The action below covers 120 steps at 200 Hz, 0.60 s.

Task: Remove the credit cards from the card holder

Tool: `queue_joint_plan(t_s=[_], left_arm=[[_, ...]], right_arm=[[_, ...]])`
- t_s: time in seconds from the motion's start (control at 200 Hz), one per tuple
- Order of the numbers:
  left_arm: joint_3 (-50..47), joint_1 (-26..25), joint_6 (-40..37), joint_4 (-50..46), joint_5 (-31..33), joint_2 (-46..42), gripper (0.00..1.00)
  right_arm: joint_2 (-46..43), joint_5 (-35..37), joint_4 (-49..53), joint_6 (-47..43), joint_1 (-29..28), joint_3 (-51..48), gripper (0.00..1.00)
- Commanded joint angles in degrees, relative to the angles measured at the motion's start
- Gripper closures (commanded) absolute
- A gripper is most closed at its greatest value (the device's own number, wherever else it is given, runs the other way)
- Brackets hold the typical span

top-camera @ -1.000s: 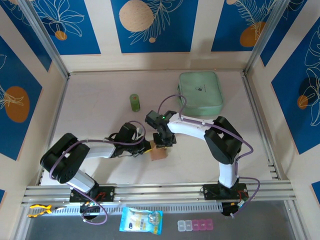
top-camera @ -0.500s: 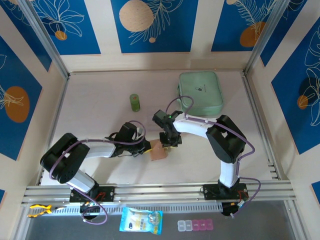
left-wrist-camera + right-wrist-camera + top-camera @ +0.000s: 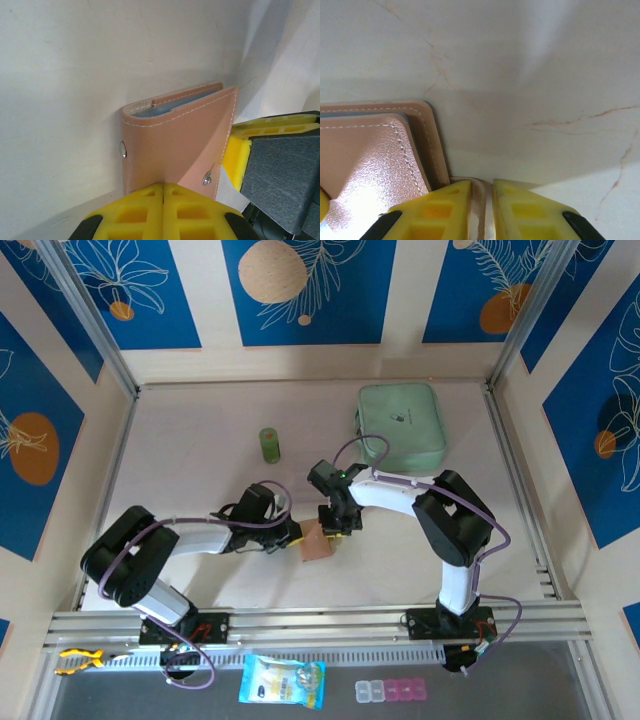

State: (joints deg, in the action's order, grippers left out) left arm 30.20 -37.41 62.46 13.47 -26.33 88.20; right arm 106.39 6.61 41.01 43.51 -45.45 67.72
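The left arm (image 3: 190,538) and right arm (image 3: 400,495) stretch low and inward, wrists close together. The left gripper (image 3: 162,189) is pressed closed on the card holder (image 3: 175,140). The right gripper (image 3: 482,192) is closing on its edge, a slim gap between the fingers.

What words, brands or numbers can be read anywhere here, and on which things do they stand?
Nothing here can be read as text.
mint-green pouch: a small dark mark on its top, too small to read.
packet in front of the arm bases: blue and yellow print, too blurred to read.
card holder: plain pinkish-tan surface with stitching and metal snaps, no lettering on the side shown.
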Motion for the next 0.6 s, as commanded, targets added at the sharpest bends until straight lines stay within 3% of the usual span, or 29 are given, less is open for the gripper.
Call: queue_joint_plan(t_s=[0.0, 0.46, 0.595], left_arm=[[0.8, -0.1, -1.4, -3.9, 1.9, 1.0, 1.0], [3.8, 0.6, -3.8, -7.5, 2.7, -3.0, 1.0], [4.6, 1.6, -5.8, -11.7, 4.4, -7.1, 0.88]], right_arm=[[-1.4, -4.3, -1.8, 0.3, -0.2, -0.9, 0.81], [-6.0, -3.1, -0.5, -0.3, 1.6, -2.5, 0.89], [-7.8, -2.7, 0.7, -0.9, 2.7, -2.8, 0.89]])
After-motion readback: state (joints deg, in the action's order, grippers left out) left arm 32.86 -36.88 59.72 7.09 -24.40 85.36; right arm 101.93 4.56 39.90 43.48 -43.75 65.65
